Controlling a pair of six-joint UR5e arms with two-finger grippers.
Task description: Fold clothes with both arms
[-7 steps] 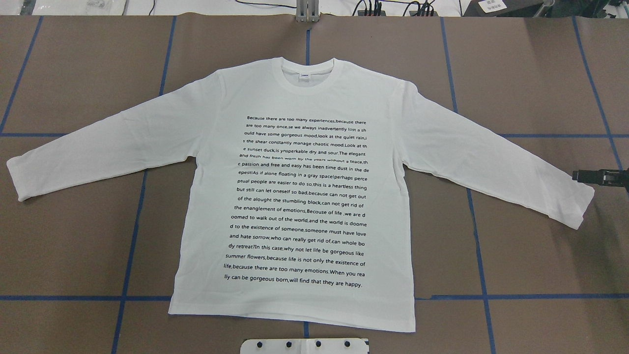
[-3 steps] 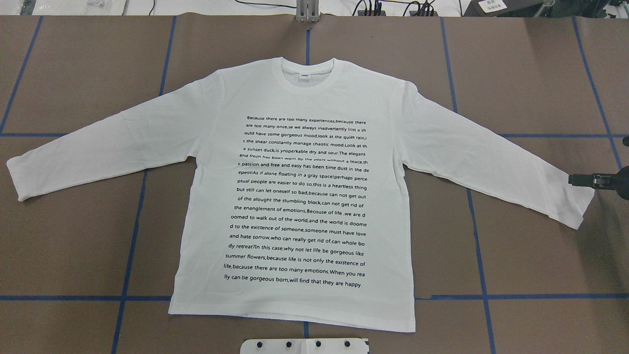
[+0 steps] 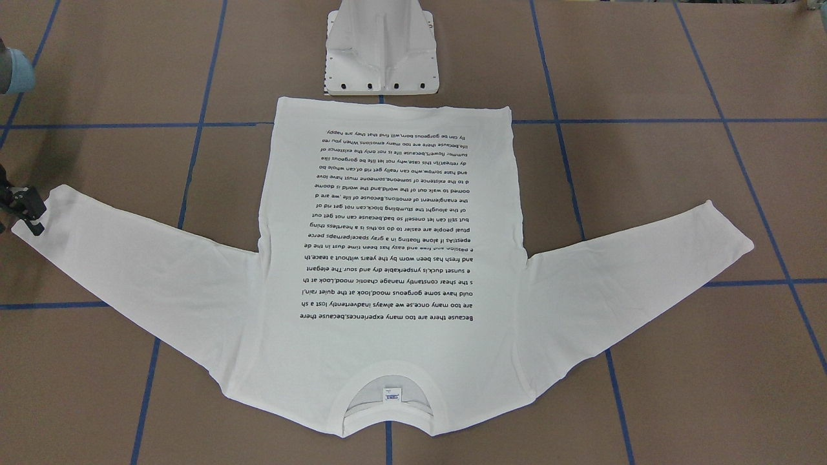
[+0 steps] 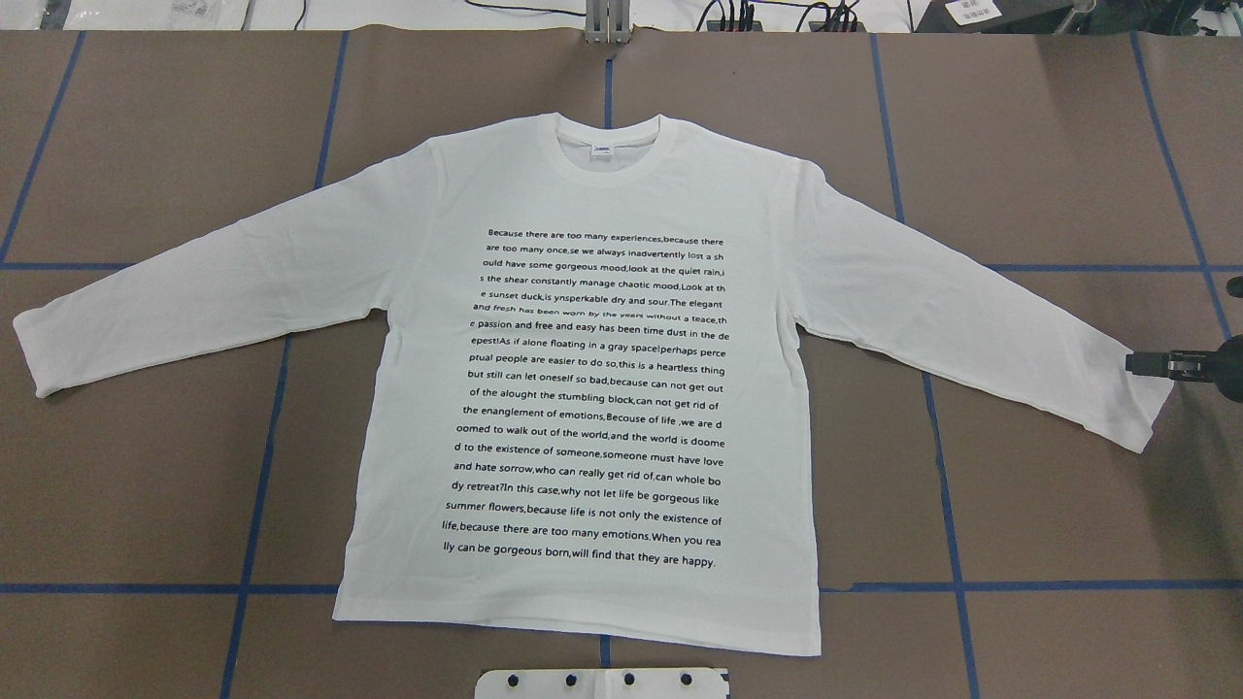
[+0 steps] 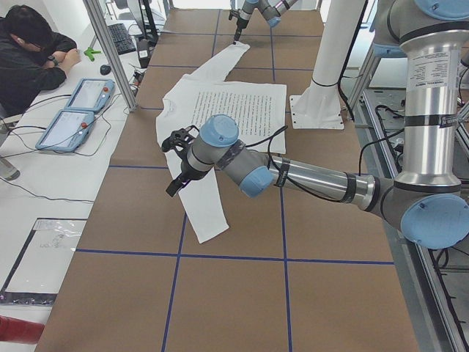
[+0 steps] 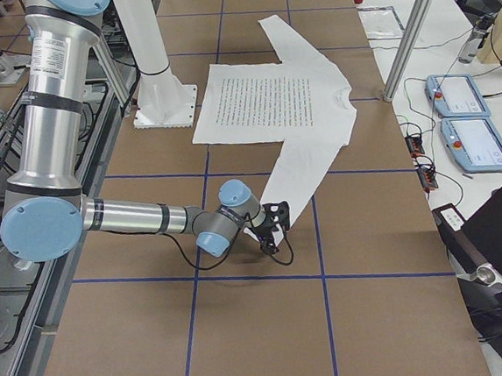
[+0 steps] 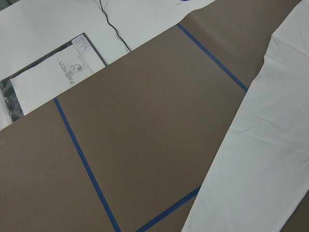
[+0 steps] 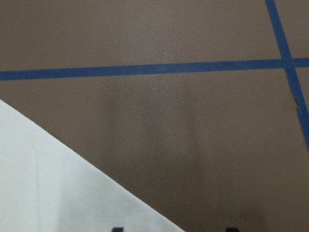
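Observation:
The white long-sleeved T-shirt (image 4: 592, 388) lies flat on the brown table, text side up, collar away from the robot and both sleeves spread. My right gripper (image 4: 1138, 363) is down at the cuff of the sleeve on my right, also seen at the front-facing view's left edge as the right gripper (image 3: 31, 218). In the right wrist view its fingertips (image 8: 117, 229) are still apart but closing, one tip over the sleeve (image 8: 53, 183), one over the table. My left gripper (image 5: 174, 172) hangs above the other sleeve (image 5: 205, 209); I cannot tell its state.
The white pedestal base (image 3: 382, 58) stands just behind the shirt's hem. Blue tape lines (image 4: 262, 456) cross the table. A person (image 5: 29, 51) sits at a side desk with two teach pendants (image 5: 73, 110). Packaged items (image 7: 53, 77) lie past the table's left end.
My right gripper has shifted slightly toward the robot and a little further in over the sleeve cuff. The shirt has not moved.

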